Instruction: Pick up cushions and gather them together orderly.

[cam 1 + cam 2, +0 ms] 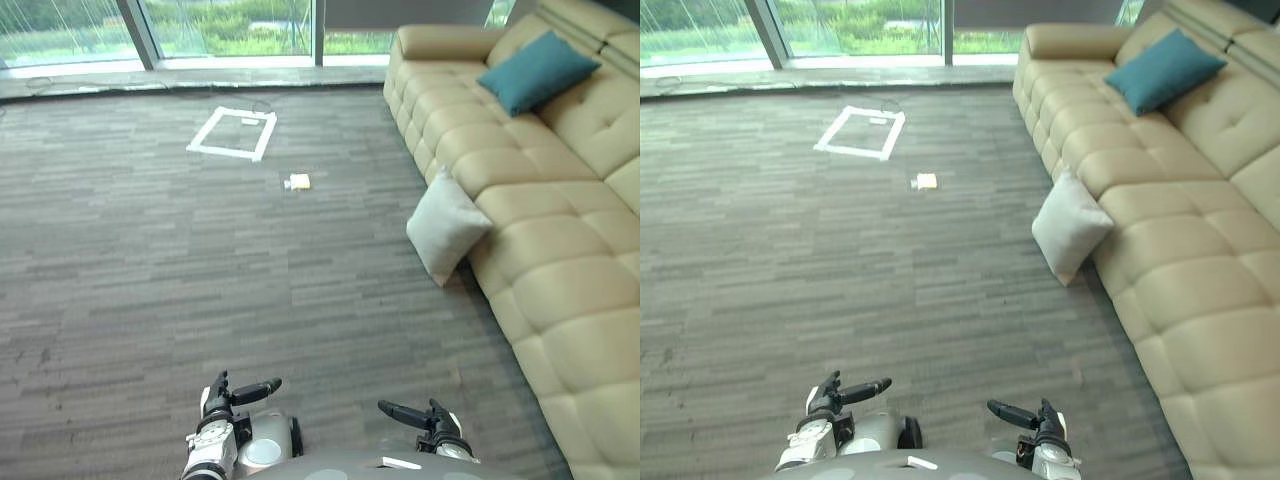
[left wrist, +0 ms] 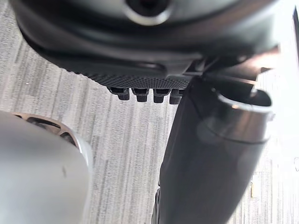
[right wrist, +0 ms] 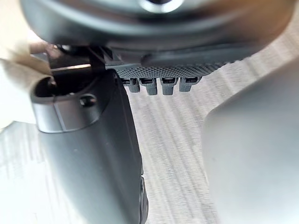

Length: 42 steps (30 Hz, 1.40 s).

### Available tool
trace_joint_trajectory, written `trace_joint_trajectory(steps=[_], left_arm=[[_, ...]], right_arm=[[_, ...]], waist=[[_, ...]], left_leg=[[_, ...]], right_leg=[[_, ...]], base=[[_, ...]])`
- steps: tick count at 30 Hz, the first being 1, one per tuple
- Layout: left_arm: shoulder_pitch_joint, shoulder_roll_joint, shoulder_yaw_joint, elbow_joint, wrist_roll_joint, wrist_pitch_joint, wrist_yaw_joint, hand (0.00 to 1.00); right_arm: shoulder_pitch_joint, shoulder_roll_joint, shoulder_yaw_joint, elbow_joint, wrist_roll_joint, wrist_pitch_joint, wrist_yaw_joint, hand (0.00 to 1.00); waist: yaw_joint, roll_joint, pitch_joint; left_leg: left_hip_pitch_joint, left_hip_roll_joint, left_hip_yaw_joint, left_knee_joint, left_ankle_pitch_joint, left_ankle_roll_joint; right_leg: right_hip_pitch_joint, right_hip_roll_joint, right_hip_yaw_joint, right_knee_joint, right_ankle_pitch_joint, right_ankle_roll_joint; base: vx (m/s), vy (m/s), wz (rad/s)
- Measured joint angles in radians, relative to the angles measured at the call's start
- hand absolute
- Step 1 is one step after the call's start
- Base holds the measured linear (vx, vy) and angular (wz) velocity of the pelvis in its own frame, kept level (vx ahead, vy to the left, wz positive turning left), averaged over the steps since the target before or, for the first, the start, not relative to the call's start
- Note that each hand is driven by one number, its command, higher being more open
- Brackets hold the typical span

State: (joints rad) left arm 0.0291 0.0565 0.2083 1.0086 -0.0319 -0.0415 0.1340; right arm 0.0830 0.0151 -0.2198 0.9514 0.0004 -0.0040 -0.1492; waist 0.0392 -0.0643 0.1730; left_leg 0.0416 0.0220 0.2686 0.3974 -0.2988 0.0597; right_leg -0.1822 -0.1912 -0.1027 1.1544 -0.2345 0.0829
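A white cushion [image 1: 445, 225] stands on the carpet, leaning against the front of the beige sofa [image 1: 560, 280]. A teal cushion [image 1: 535, 70] lies on the sofa's seat further back, propped against the backrest. My left hand [image 1: 228, 398] and right hand [image 1: 432, 418] hover low at the near edge of the eye views, well short of both cushions. Both hands are open and hold nothing. In the left wrist view the straight fingers [image 2: 142, 94] hang over bare carpet, as do the fingers [image 3: 161, 85] in the right wrist view.
A white tape square [image 1: 233, 133] marks the carpet at the back left. A small yellowish object [image 1: 297, 181] lies just in front of it. Tall windows [image 1: 230, 25] run along the far wall. Wide carpet lies between me and the sofa.
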Motion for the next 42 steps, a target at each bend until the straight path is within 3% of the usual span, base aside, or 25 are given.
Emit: trace_joint_trajectory(steps=[2, 4, 5, 6, 7, 8, 10, 12, 13, 16, 19, 21, 23, 24, 25, 26, 27, 28, 31, 32, 34, 39, 40, 41, 42], left_arm=[[-0.007, -0.002, -0.020, 0.006, 0.003, 0.000, -0.003, 1.00], [-0.010, -0.004, -0.036, 0.020, 0.004, 0.000, -0.003, 1.00], [-0.010, -0.009, -0.037, 0.021, 0.005, 0.000, -0.007, 1.00], [-0.006, -0.009, -0.036, 0.021, 0.006, -0.001, -0.014, 1.00], [-0.003, -0.011, -0.035, 0.024, 0.006, 0.000, -0.014, 1.00], [0.000, -0.026, -0.034, 0.043, 0.009, 0.000, -0.012, 1.00], [-0.003, -0.044, -0.025, 0.043, 0.031, 0.000, -0.016, 1.00], [-0.002, -0.049, 0.016, 0.039, 0.042, 0.000, -0.019, 1.00], [0.008, -0.050, 0.033, 0.034, 0.042, 0.000, -0.018, 1.00], [0.015, -0.037, 0.047, -0.012, 0.041, -0.003, -0.019, 1.00], [0.014, -0.046, 0.052, -0.043, 0.040, -0.015, -0.021, 1.00], [0.010, -0.047, 0.051, -0.045, 0.039, -0.023, -0.021, 1.00], [0.002, -0.048, 0.050, -0.043, 0.032, -0.027, -0.019, 1.00], [0.004, -0.049, 0.050, -0.043, 0.027, -0.029, -0.017, 1.00], [0.015, -0.051, 0.050, -0.043, 0.013, -0.037, -0.010, 1.00], [0.023, -0.041, 0.052, -0.041, 0.004, -0.037, -0.011, 1.00], [0.023, -0.040, 0.052, -0.041, 0.004, -0.037, -0.011, 1.00], [0.021, -0.012, 0.050, -0.024, 0.005, -0.036, -0.012, 1.00], [-0.001, 0.002, 0.050, 0.007, 0.004, -0.023, -0.011, 1.00], [-0.005, 0.002, 0.050, 0.032, 0.004, -0.012, -0.008, 1.00], [0.005, -0.003, 0.050, 0.037, 0.002, -0.012, -0.002, 1.00], [0.006, -0.012, 0.007, 0.055, 0.000, -0.011, -0.003, 1.00], [-0.001, -0.011, -0.001, 0.078, -0.001, -0.010, -0.006, 1.00], [-0.002, -0.007, -0.004, 0.080, -0.003, -0.008, -0.010, 1.00], [-0.007, -0.007, -0.005, 0.089, 0.002, -0.005, -0.014, 1.00]], right_arm=[[-0.010, -0.004, -0.010, -0.016, 0.001, -0.011, -0.001, 1.00], [-0.014, -0.004, -0.026, -0.026, 0.001, -0.016, 0.000, 1.00], [-0.019, -0.004, -0.030, -0.028, 0.001, -0.017, 0.000, 1.00], [-0.018, -0.003, -0.031, -0.024, 0.001, -0.015, 0.000, 1.00], [-0.019, -0.004, -0.036, -0.023, 0.006, -0.013, 0.002, 1.00], [-0.027, -0.013, -0.032, -0.021, -0.001, -0.010, 0.005, 1.00], [-0.029, -0.021, -0.030, -0.023, 0.001, -0.004, 0.009, 1.00], [-0.030, -0.032, -0.029, -0.018, 0.001, 0.005, 0.010, 1.00], [-0.031, -0.034, -0.024, -0.003, 0.001, 0.007, 0.006, 1.00], [-0.028, -0.022, 0.021, 0.008, 0.002, 0.013, -0.002, 1.00], [-0.026, -0.023, 0.024, 0.009, 0.003, 0.023, -0.005, 1.00], [-0.023, -0.023, 0.024, 0.026, 0.003, 0.026, -0.011, 1.00], [-0.016, -0.021, 0.026, 0.026, 0.003, 0.026, -0.016, 1.00], [-0.013, -0.022, 0.027, 0.026, 0.002, 0.026, -0.016, 1.00], [0.001, -0.022, 0.027, 0.025, 0.005, 0.025, -0.015, 1.00], [0.010, -0.011, 0.031, 0.027, 0.003, 0.025, -0.017, 1.00], [0.011, -0.011, 0.031, 0.027, 0.003, 0.025, -0.017, 1.00], [0.018, 0.005, 0.058, 0.025, 0.002, 0.024, -0.014, 1.00], [0.011, 0.009, 0.062, 0.025, 0.001, 0.025, -0.004, 1.00], [0.009, -0.002, 0.060, 0.024, 0.001, 0.023, -0.004, 1.00], [0.008, -0.005, 0.063, 0.021, 0.000, 0.014, -0.004, 1.00], [-0.018, -0.033, 0.054, 0.019, -0.004, 0.006, -0.004, 1.00], [-0.029, -0.038, 0.045, 0.026, -0.011, 0.009, -0.004, 1.00], [-0.026, -0.033, 0.043, 0.026, -0.019, 0.013, -0.005, 1.00], [-0.033, -0.032, 0.029, 0.024, -0.014, 0.014, -0.005, 1.00]], waist=[[-0.017, 0.010, 0.013], [-0.031, 0.012, 0.012], [-0.042, 0.012, 0.012], [-0.042, 0.008, 0.010], [-0.046, 0.008, 0.005], [-0.045, 0.035, 0.001], [-0.047, 0.073, -0.013], [-0.045, 0.094, -0.002], [-0.045, 0.096, 0.004], [-0.035, 0.055, 0.012], [-0.014, 0.055, 0.018], [0.000, 0.051, 0.020], [0.008, 0.047, 0.019], [0.011, 0.048, 0.017], [0.018, 0.052, 0.001], [0.018, 0.047, -0.021], [0.018, 0.046, -0.022], [0.012, -0.010, -0.051], [0.009, -0.024, -0.042], [0.009, -0.011, -0.033], [0.010, 0.000, -0.029], [0.008, 0.040, -0.027], [0.007, 0.048, -0.020], [0.007, 0.038, -0.021], [0.000, 0.046, -0.011]], left_leg=[[0.098, 0.005, -0.026, -0.082, -0.001, -0.004], [0.176, 0.012, -0.036, -0.154, -0.006, -0.012], [0.218, 0.016, -0.044, -0.189, -0.022, -0.044], [0.261, 0.012, -0.057, -0.211, -0.040, -0.074], [0.289, 0.015, -0.067, -0.215, -0.051, -0.088], [0.304, 0.039, -0.067, -0.201, -0.052, -0.094], [0.181, 0.107, -0.095, 0.085, -0.022, -0.138], [0.044, 0.164, -0.170, 0.441, 0.074, -0.215], [-0.019, 0.197, -0.180, 0.617, 0.075, -0.219], [-0.157, 0.201, -0.134, 0.671, 0.048, -0.172], [-0.263, 0.187, -0.123, 0.497, 0.017, -0.125], [-0.291, 0.148, -0.159, 0.325, 0.004, -0.136], [-0.338, 0.077, -0.282, 0.155, 0.023, -0.164], [-0.341, 0.075, -0.286, 0.129, 0.030, -0.163], [-0.339, 0.075, -0.280, 0.116, 0.094, -0.128], [-0.335, 0.063, -0.269, 0.146, 0.140, -0.126], [-0.335, 0.063, -0.268, 0.148, 0.139, -0.127], [-0.314, 0.044, -0.193, 0.157, 0.100, -0.106], [-0.239, 0.026, -0.153, 0.128, 0.062, -0.070], [-0.157, 0.032, -0.135, 0.086, 0.045, -0.060], [-0.043, 0.048, -0.098, -0.008, 0.045, -0.059], [0.125, 0.105, 0.053, -0.174, 0.060, -0.085], [0.147, 0.117, 0.087, -0.190, 0.062, -0.090], [0.160, 0.112, 0.108, -0.192, 0.061, -0.094], [0.184, 0.118, 0.108, -0.191, 0.052, -0.113]], right_leg=[[-0.101, 0.021, -0.076, -0.125, -0.028, -0.046], [-0.149, 0.029, -0.140, -0.339, -0.024, -0.051], [-0.159, 0.042, -0.154, -0.503, 0.003, -0.056], [-0.157, 0.046, -0.155, -0.611, 0.085, -0.088], [-0.151, 0.049, -0.146, -0.594, 0.150, -0.144], [-0.146, 0.064, -0.162, -0.552, 0.101, -0.153], [-0.114, 0.093, -0.192, -0.545, 0.010, -0.166], [-0.027, 0.143, -0.194, -0.585, -0.026, -0.183], [0.056, 0.179, -0.183, -0.630, -0.040, -0.192], [0.179, 0.201, -0.121, -0.727, -0.054, -0.195], [0.252, 0.218, -0.036, -0.791, -0.057, -0.183], [0.301, 0.211, 0.027, -0.809, -0.073, -0.158], [0.338, 0.192, 0.108, -0.809, -0.133, -0.129], [0.341, 0.190, 0.126, -0.803, -0.145, -0.122], [0.353, 0.184, 0.185, -0.773, -0.195, -0.097], [0.352, 0.164, 0.229, -0.744, -0.220, -0.073], [0.352, 0.163, 0.229, -0.742, -0.220, -0.073], [0.280, 0.121, 0.255, -0.602, -0.209, -0.047], [0.198, 0.077, 0.205, -0.390, -0.104, 0.005], [0.167, 0.048, 0.132, -0.282, -0.101, 0.003], [0.140, 0.032, 0.030, -0.245, -0.117, -0.026], [0.003, -0.020, -0.285, -0.421, -0.129, -0.048], [-0.019, -0.009, -0.349, -0.526, -0.103, -0.067], [-0.019, 0.009, -0.360, -0.642, -0.015, -0.111], [-0.007, 0.025, -0.347, -0.655, 0.050, -0.152]], base=[[0.48, -0.035, 0.36], [0.51, -0.094, 0.44], [0.57, -0.157, 0.50], [0.75, -0.239, 0.42], [0.66, -0.228, 0.16], [0.67, -0.249, 0.15], [0.69, -0.278, 0.22], [0.55, -0.209, -0.13], [0.62, -0.189, -0.43], [0.49, -0.089, -0.64], [0.39, 0.045, -0.84], [0.36, 0.139, -1.01], [0.46, 0.286, -1.01], [0.45, 0.320, -1.12], [0.51, 0.342, -1.13], [0.64, 0.392, -0.98], [0.54, 0.307, -0.87], [0.51, 0.255, -0.62], [0.39, 0.177, -0.47], [0.46, 0.161, -0.42], [0.40, 0.097, -0.53], [0.28, -0.042, -0.82], [0.38, -0.138, -1.02], [0.36, -0.163, -0.80], [0.43, -0.220, -0.69]])
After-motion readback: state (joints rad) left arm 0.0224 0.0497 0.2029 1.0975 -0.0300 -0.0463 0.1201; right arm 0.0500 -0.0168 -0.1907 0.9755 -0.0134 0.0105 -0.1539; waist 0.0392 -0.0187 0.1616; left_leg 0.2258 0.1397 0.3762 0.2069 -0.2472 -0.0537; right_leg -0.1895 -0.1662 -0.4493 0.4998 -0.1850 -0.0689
